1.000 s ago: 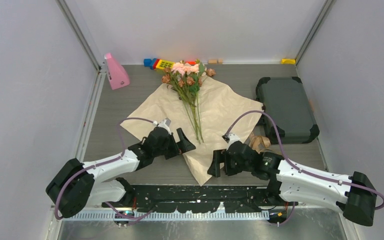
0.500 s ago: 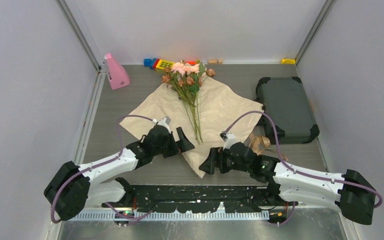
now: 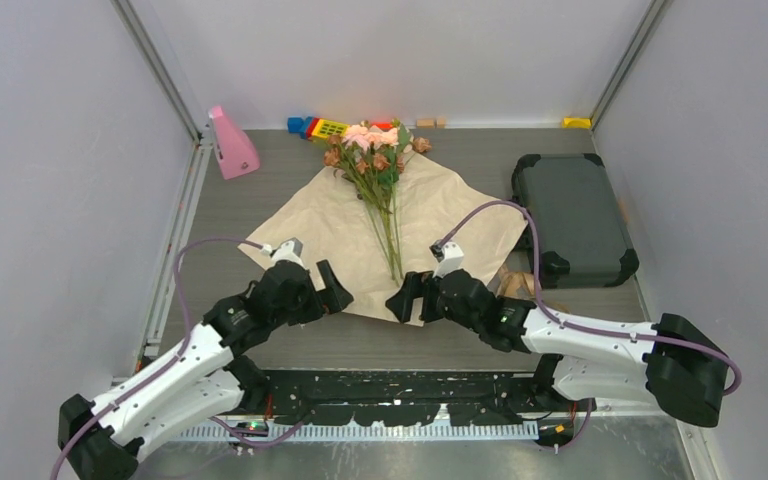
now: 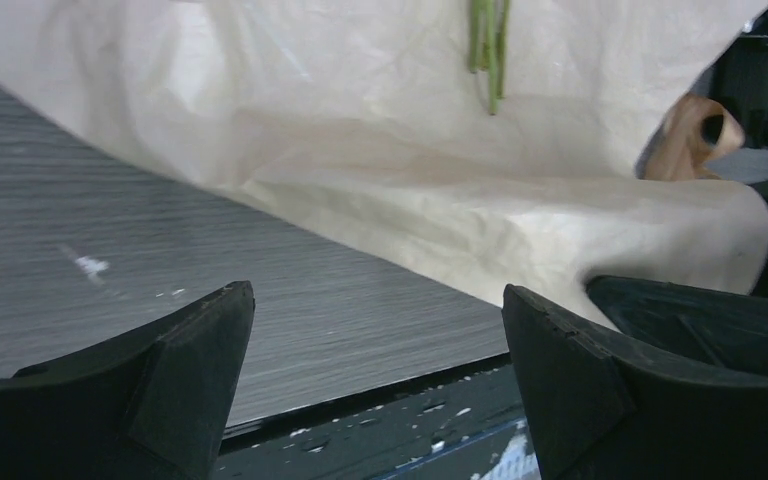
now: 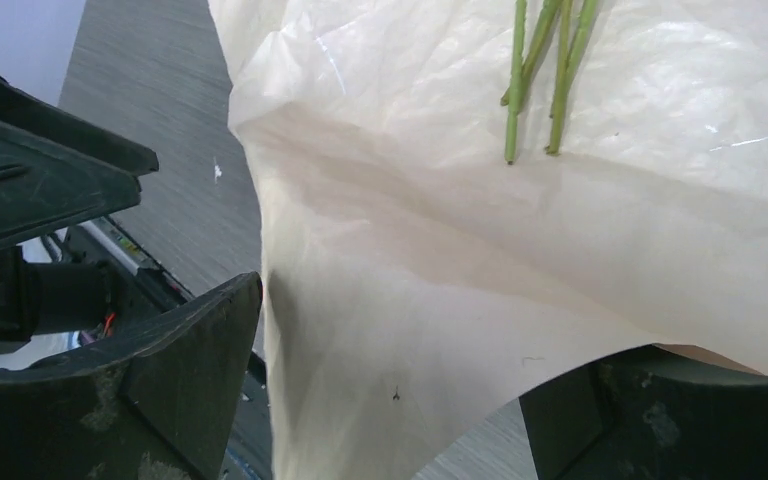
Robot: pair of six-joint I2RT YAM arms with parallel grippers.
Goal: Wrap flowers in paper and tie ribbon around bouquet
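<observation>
Left gripper (image 3: 325,298) spread, right gripper (image 3: 410,298) spread over paper (image 3: 440,210) corner, flowers (image 3: 375,152) stems pointing nearward

- Grey wood-grain tabletop (image 3: 250,195) fills the middle of the frame;
- plain pale walls (image 3: 50,150) on three sides;
- metal posts (image 3: 160,70) in both upper corners

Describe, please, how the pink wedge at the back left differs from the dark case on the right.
The pink wedge is small, bright and upright; the dark case is far larger, boxy and flat. The pink wedge stands clear of the paper; the dark case lies beside its right corner. Both sit on the table, untouched.
</observation>
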